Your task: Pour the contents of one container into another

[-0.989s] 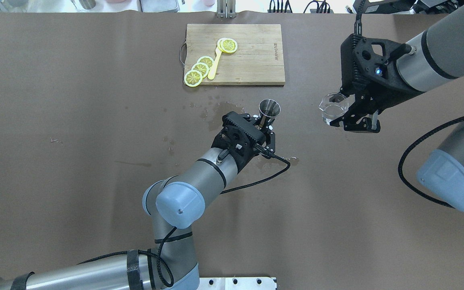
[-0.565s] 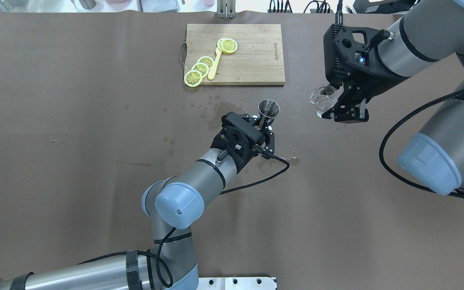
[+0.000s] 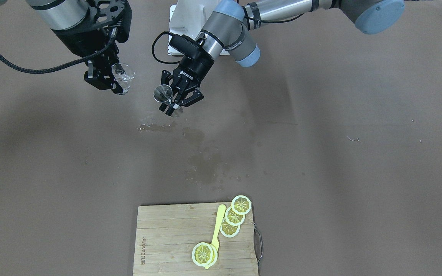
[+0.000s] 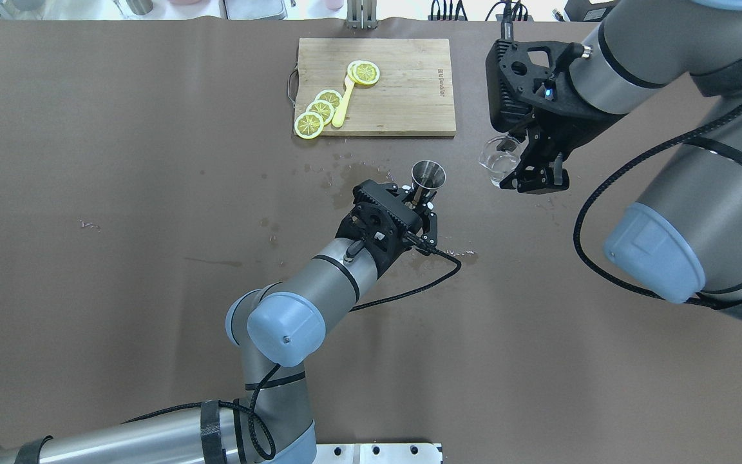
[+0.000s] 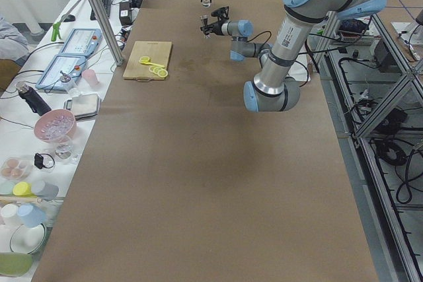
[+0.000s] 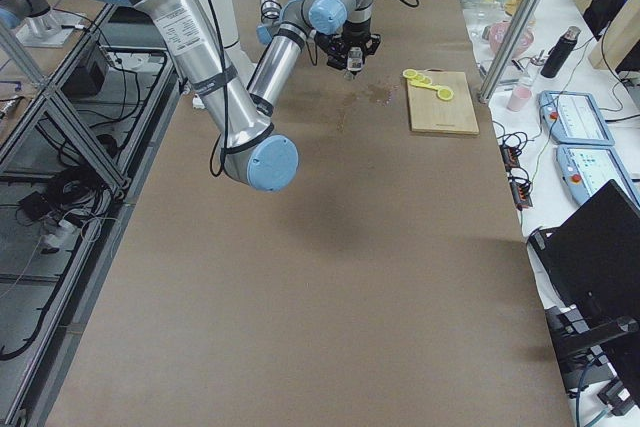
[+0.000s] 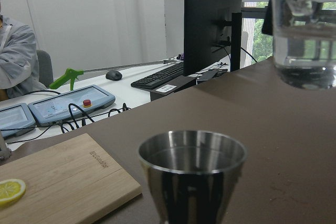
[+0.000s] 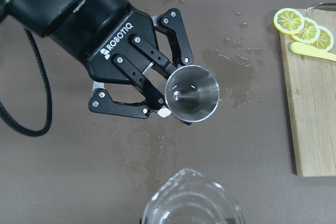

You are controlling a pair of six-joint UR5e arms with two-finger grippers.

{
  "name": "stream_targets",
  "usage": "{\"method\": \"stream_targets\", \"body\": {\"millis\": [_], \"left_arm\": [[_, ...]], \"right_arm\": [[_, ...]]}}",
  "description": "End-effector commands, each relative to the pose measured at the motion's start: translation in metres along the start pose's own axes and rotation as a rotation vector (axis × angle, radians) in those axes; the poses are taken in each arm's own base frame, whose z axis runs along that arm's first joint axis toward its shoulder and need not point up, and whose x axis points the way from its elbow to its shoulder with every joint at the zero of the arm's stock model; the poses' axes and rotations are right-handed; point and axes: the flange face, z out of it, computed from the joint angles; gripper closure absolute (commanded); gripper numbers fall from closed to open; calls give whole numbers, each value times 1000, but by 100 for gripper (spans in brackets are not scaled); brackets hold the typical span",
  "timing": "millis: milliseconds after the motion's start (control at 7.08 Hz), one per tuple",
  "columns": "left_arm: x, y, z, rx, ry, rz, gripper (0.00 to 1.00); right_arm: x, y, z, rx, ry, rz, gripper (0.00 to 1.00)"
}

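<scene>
**Pour setup: jigger up and waiting, beaker not over it yet**

The left gripper is clamped on the stem of a steel jigger. It holds it upright over the middle of the table, a bit short of the cutting board at the far edge. My guess is it's upright with the mouth open so it can catch the pour.

The right gripper is closed around a glass beaker with clear liquid in it. The beaker sits level, off to the jigger's right, near it but apart. From the left wrist view it also sits higher than the jigger's rim, which makes sense for tipping down into it.

There are wet patches on the table near the jigger, so aim matters here.

Readable text: "ROBOTIQ" on the left gripper. The board has a printed mark too, but I can't read it reliably.
</scene>
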Motion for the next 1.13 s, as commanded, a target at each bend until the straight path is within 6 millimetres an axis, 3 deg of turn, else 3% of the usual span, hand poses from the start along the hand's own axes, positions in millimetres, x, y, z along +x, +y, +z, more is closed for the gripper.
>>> {"method": "stream_targets", "body": {"millis": [0, 565, 989], "left_arm": [[0, 1, 0, 0, -2, -1, 100], [0, 0, 0, 3, -6, 0, 100], [-1, -1, 0, 4, -8, 0, 100]], "right_arm": [[3, -7, -1, -25, -11, -27, 100], [10, -18, 0, -63, -25, -35, 100], [26, -34, 6, -93, -28, -48, 100]]}}
